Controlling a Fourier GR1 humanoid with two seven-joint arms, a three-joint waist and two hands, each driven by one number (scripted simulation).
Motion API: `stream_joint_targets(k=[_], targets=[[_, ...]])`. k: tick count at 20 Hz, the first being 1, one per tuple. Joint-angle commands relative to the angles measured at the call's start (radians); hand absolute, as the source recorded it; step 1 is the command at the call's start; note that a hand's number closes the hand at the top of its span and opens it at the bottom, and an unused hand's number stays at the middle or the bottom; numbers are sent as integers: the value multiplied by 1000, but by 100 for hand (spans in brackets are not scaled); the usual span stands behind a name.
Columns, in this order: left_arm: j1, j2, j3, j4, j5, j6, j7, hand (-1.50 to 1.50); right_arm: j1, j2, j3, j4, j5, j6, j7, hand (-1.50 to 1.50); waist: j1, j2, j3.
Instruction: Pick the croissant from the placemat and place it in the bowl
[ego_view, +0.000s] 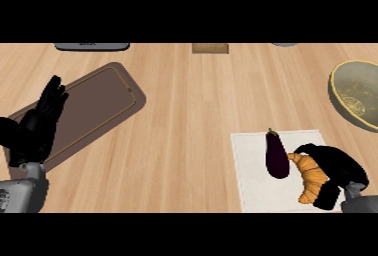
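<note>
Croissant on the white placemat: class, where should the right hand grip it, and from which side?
Grip the croissant across its thick middle, coming from its right. The eggplant lies close along its left, while the right hand already curls around it from the right, on the placemat.

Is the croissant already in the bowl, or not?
Not yet. The croissant lies on the white placemat beside the eggplant, right robot hand curled round it.

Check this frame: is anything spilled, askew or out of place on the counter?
Nothing stands out. The croissant and eggplant lie on the white placemat, the right hand curls round the croissant, and the bowl sits upright.
</note>
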Motion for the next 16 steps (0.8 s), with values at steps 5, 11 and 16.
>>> stream_joint_targets(k=[5,11,16], targets=[[-6,-16,9,-41,-21,10,37,0,-72,18,-33,140,-4,-36,-137,150,3,7,12],[-13,-14,43,88,-22,-29,-74,0,-32,96,-4,61,98,-176,-47,150,-4,7,11],[20,-12,46,12,-5,-50,-39,0,-259,110,-54,204,85,-157,-99,150,12,8,11]])
